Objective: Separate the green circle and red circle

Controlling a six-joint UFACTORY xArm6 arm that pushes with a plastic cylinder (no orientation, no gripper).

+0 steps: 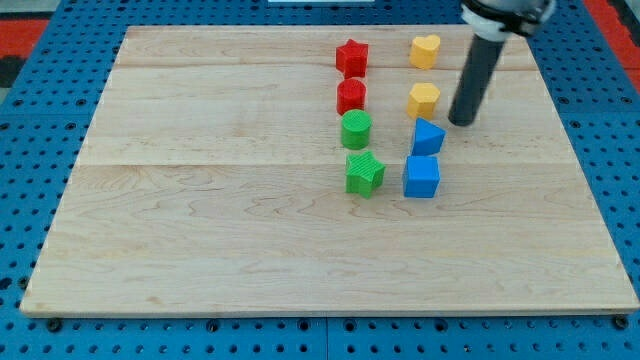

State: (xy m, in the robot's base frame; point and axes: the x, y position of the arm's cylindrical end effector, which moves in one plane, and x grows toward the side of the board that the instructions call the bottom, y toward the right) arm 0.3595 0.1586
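On the pale wooden board point(200, 200), the red circle block point(351, 96) sits directly above the green circle block point(356, 129) in the view, the two touching or nearly so, near the board's middle. I judge the separation not yet begun. A red star block point(352, 58) lies above them, a green star block point(365, 173) below. Further right, past a yellow block point(424, 99), stands my tip point(460, 122), well apart from both circles. The arm carries no pincer, just the bare rod.
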